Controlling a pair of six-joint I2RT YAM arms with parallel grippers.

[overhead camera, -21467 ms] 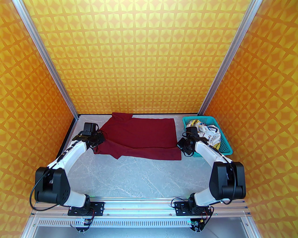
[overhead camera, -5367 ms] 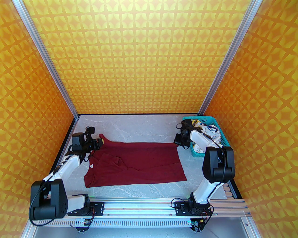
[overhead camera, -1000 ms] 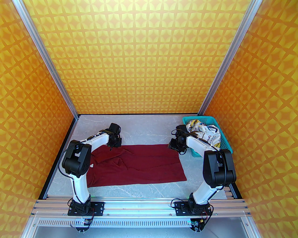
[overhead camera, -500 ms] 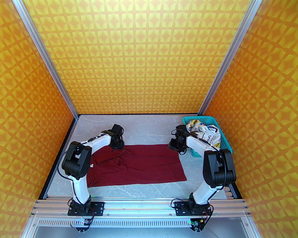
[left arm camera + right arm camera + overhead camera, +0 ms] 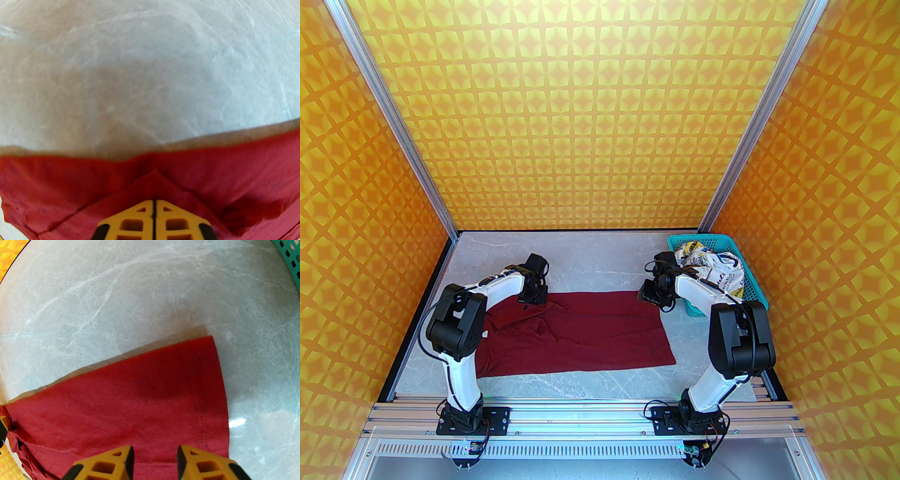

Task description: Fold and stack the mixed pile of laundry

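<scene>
A: Left gripper [image 5: 153, 206]?
B: Jaws closed, pinching dark red T-shirt [image 5: 590, 333] at its far edge; shirt spread on table [image 5: 600, 262].
A: Right gripper [image 5: 154, 451]?
B: Jaws apart over shirt's far right corner; white printed garment [image 5: 717, 272] in teal basket [image 5: 757, 290].

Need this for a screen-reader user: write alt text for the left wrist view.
The yellow left gripper, closed, pinches a peaked fold of the dark red T-shirt at bottom centre. The shirt's edge crosses the lower third of the frame, with grey marbled table above.
</scene>
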